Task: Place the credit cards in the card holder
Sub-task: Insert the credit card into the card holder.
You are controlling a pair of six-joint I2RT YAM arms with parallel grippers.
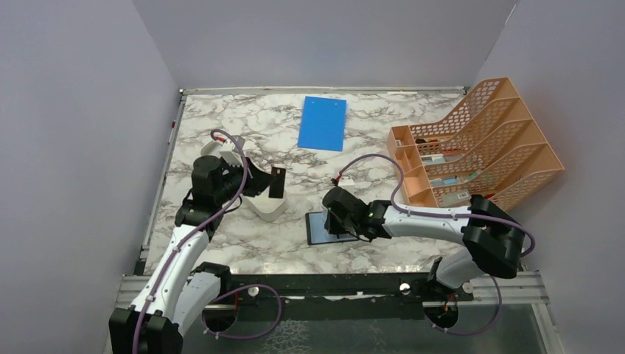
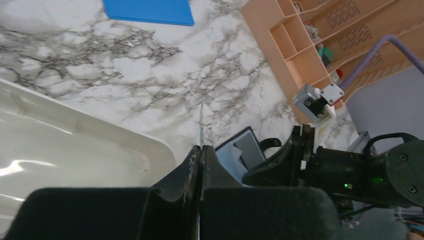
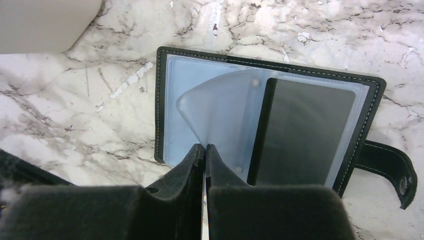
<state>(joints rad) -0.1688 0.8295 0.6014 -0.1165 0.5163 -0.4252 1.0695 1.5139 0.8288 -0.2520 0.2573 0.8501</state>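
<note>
Marble counter (image 1: 221, 125): white tray (image 1: 267, 208) at left, above it left jaws closed on an upright dark card (image 1: 277, 182), not yet inserted. Near centre, card holder (image 3: 170, 60) open, one grey card (image 3: 305, 135) seemingly pocketed; right jaws pinching its clear sleeve (image 3: 220, 110).

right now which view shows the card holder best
Right wrist: the card holder lies open, filling the frame, pockets and snap tab clear. Top external shows it small, partly under the right arm; left wrist catches only part.
</note>
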